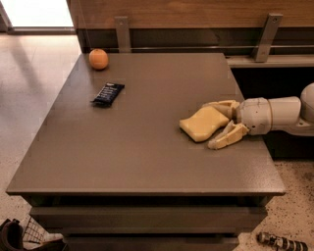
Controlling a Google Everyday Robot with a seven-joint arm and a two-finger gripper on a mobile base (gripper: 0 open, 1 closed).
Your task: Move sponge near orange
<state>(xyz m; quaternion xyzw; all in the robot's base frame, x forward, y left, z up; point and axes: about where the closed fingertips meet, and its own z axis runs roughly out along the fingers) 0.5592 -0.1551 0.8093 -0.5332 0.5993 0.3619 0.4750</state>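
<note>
On the table [147,166], the gripper [212,125] reaches in at three o'clock, fingers [226,138] spread either side of the sponge [198,125] (not pinching it yet) — so the carry looks wholly ahead, the orange [98,59] sitting well apart at eleven o'clock.

Sponge [202,123] pale yellow, plain. Orange [98,59] solid orange. Snack bar [108,93] dark blue-black, small pale print. Tabletop [147,152] flat grey-brown. Pincer [210,125] at the tabletop's right edge, straddling the sponge, cream-yellow; arm [270,115] white. Floor [297,191] beige, speckled. Wall panel [196,12] brown wood grain.
</note>
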